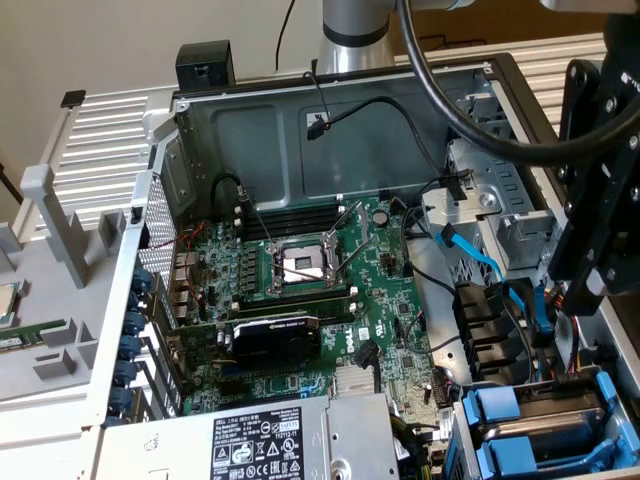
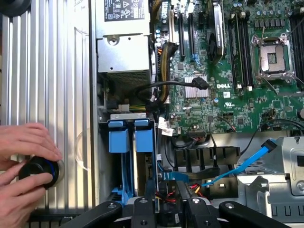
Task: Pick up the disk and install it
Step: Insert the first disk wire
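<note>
Here, an open computer case (image 1: 300, 130) lies on its side, with its green main board (image 1: 390, 300) facing up. The gripper (image 1: 585, 285) hangs at the exterior view's right, over the right half of the case and above the drive cage. In the wrist view the gripper (image 2: 166, 211) points down at that cage, and its two black fingers (image 2: 142, 209) stand partly apart. Red and yellow wires show in the gap between them. A thin silver edge rises close beside one finger, but whether the fingers grasp anything cannot be told.

The disk (image 2: 144, 166), a grey metal slab with blue plastic rails, stands on edge in the drive cage at the near right corner of the case, beside a second blue handle (image 2: 118, 140). It lies just ahead of the fingertips.

A blue flat cable (image 1: 470, 250) runs across the right side of the case, between the board and the grey metal bays. The board carries an open processor socket (image 1: 300, 262) and, nearer, a black graphics card (image 1: 275, 340). A grey power box (image 1: 250, 440) with a black-and-white sticker fills the near edge.

In the wrist view, a person's hands (image 2: 23, 166) rest on a ribbed silver surface (image 2: 52, 71) outside the case, holding a round black object (image 2: 39, 172)
</note>
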